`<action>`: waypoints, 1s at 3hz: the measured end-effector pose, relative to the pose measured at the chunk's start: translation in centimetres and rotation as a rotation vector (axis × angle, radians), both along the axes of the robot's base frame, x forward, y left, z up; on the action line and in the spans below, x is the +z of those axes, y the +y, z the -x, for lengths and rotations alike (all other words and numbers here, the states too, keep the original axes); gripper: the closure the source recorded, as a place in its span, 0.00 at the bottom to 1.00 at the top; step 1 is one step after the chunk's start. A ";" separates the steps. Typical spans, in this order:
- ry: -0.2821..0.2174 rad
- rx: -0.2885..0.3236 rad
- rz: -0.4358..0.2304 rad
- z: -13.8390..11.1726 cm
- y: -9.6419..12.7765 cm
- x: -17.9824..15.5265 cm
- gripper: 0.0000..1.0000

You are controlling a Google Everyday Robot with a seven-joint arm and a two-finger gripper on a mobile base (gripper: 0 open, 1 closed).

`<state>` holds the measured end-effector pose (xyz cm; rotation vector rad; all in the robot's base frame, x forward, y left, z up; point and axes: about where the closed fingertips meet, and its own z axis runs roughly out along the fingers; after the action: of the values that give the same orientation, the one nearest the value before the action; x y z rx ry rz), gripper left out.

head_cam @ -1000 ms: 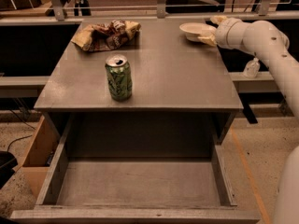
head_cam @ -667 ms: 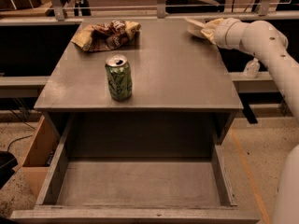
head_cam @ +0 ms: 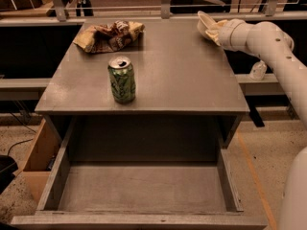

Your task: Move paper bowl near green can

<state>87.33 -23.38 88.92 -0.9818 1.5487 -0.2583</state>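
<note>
Now the paper bowl (head_cam: 205, 24), flat on the bench (head_cam: 182, 75) a second ago, hangs tipped on edge, its rim pinched in the jaws above the far corner, so the carry to the green can (head_cam: 121, 80), well apart from the jaws, looks ready to start.

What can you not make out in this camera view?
Camera view throughout:
- Paper bowl, tilted in the gripper at the table's far right corner: its rear is hidden by the gripper.
- Green can: far side turned away.
- Arm: lower part cut off by the right edge.
- Drawer: front face cut off by the bottom edge.
</note>
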 end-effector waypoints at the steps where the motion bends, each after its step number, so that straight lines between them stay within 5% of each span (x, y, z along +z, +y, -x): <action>1: -0.001 0.008 0.014 -0.3 0.3 0.2 1.00; 3: -0.081 0.052 0.147 -0.5 -0.1 6.4 1.00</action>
<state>87.83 -23.48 95.28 -1.1116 1.4436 -0.3747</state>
